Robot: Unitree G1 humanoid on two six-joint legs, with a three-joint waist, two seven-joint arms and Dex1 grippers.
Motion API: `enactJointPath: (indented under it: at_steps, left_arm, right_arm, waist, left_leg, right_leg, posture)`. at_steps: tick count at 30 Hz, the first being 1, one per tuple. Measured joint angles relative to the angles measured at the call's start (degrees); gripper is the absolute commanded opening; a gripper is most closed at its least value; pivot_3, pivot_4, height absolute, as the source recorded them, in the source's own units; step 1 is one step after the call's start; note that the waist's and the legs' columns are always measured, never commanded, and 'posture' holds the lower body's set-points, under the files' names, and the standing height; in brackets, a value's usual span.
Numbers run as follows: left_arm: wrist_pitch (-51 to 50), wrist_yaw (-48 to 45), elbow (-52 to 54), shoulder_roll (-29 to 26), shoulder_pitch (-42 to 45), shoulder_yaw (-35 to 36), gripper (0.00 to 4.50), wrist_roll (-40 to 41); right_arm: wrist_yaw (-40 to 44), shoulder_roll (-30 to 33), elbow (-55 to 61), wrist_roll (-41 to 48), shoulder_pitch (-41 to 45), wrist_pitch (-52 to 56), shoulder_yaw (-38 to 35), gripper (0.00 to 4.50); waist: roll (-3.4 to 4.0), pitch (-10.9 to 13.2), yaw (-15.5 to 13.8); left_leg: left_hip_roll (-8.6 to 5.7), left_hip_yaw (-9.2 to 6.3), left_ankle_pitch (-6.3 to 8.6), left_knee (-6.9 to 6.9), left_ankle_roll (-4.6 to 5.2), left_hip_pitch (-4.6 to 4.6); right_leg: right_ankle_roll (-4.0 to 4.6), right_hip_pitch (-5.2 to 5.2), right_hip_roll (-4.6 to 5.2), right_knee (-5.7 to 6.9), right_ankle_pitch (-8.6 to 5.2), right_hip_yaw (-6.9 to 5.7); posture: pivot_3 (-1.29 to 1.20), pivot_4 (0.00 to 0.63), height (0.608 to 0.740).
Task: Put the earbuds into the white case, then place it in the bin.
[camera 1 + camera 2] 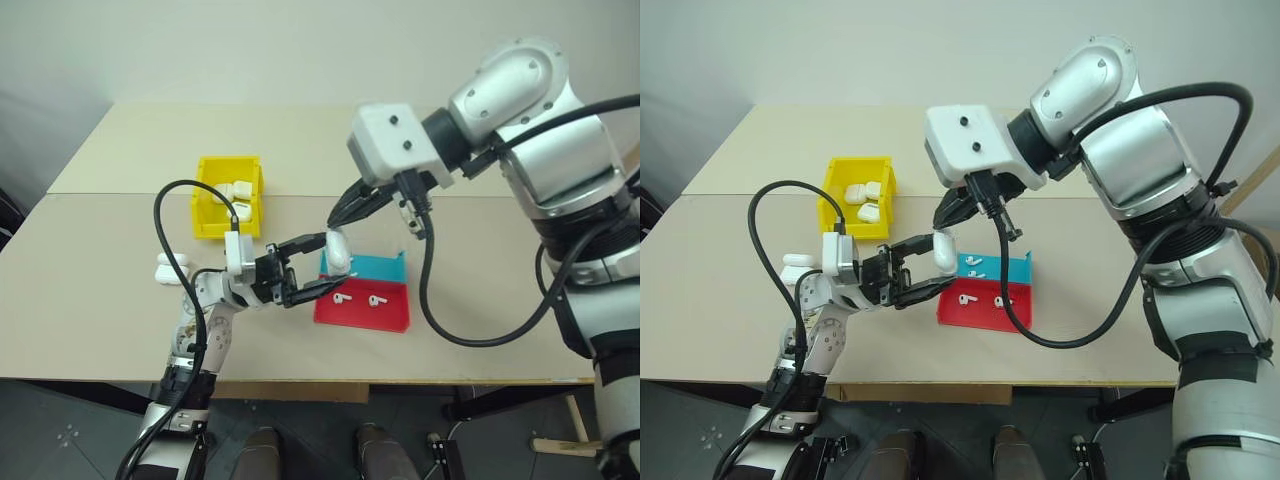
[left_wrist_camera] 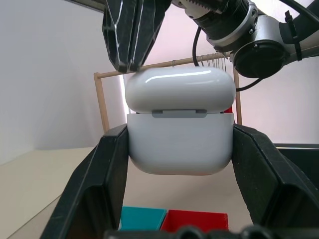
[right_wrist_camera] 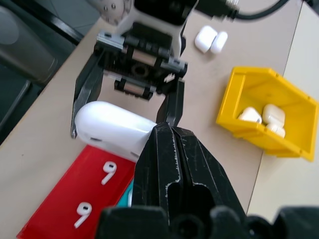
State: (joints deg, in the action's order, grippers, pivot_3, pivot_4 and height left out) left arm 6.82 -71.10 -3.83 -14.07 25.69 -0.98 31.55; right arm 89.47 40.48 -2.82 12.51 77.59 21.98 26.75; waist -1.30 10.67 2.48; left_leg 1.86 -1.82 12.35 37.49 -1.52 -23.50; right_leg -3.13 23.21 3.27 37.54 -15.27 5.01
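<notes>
A white case [image 1: 338, 250] is gripped between the two black fingers of the left gripper [image 1: 318, 265], which are clamped on its lower body; its lid is closed and it is held in the air above the red and blue tray [image 1: 362, 296]. The right gripper [image 1: 343, 216] is brought down to the case from above with its fingers pressed together and nothing between them; their tips are seen at the edge of the case's lid, though actual contact cannot be confirmed.

Two earbuds [image 1: 358, 298] are left lying side by side on the red half of the tray, apart from each other. The tray is set near the front edge of the table [image 1: 470, 330], about midway along it.

The yellow bin [image 1: 229, 195] is placed farther back and to the left of the tray, well apart from it, and several white cases [image 3: 262, 118] are held inside it. Another pair of cases [image 1: 166, 267] is left on the table nearer the left edge, in front of the bin.
</notes>
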Motion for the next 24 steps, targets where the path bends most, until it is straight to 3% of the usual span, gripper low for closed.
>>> enactJointPath:
  at_steps: [8, 16, 20, 24]
  left_arm:
    - [0.66, -0.15, -0.15, -0.04, 0.34, 0.3, 2.77, 0.05]
    - [0.77, 1.21, 1.0, 0.48, 0.05, 0.65, 2.77, 0.12]
    - [0.44, 5.66, 4.15, 0.59, -0.82, 1.86, 2.77, 0.02]
    - [-2.22, 17.19, 8.0, -1.59, -0.93, 4.41, 2.77, -4.42]
  right_arm:
    - [0.0, 0.33, -1.56, 0.22, 0.61, 0.61, -1.23, 0.04]
    - [-3.89, 1.54, -7.57, 2.83, 1.87, 2.93, -12.88, 0.04]
    - [-10.93, 3.24, -4.7, 5.31, -4.63, 7.13, -21.5, 0.04]
    - [-19.68, 3.79, 4.13, 8.05, -18.31, 13.36, -28.3, 0.04]
  waist:
    - [0.0, 0.0, -0.04]
    - [0.0, 0.0, -0.12]
    - [-0.01, 0.0, -0.33]
    - [-0.01, -0.01, -0.4]
  left_leg:
    - [0.0, 0.01, 0.0, 0.01, 0.0, 0.0]
    - [-0.01, 0.01, 0.0, 0.01, 0.0, -0.02]
    - [-0.01, -0.01, 0.0, 0.0, 0.0, -0.01]
    - [-0.03, 0.01, 0.0, 0.02, 0.0, -0.01]
  right_leg:
    - [0.0, 0.0, 0.0, 0.0, 0.0, 0.01]
    - [0.0, -0.02, 0.02, -0.02, 0.0, 0.01]
    - [0.0, -0.05, 0.03, -0.02, 0.0, 0.01]
    - [0.0, -0.03, 0.03, 0.02, 0.0, 0.07]
  posture:
    - [0.0, 0.15, 0.74]
    - [0.0, 0.15, 0.74]
    - [0.0, 0.15, 0.74]
    - [0.0, 0.15, 0.74]
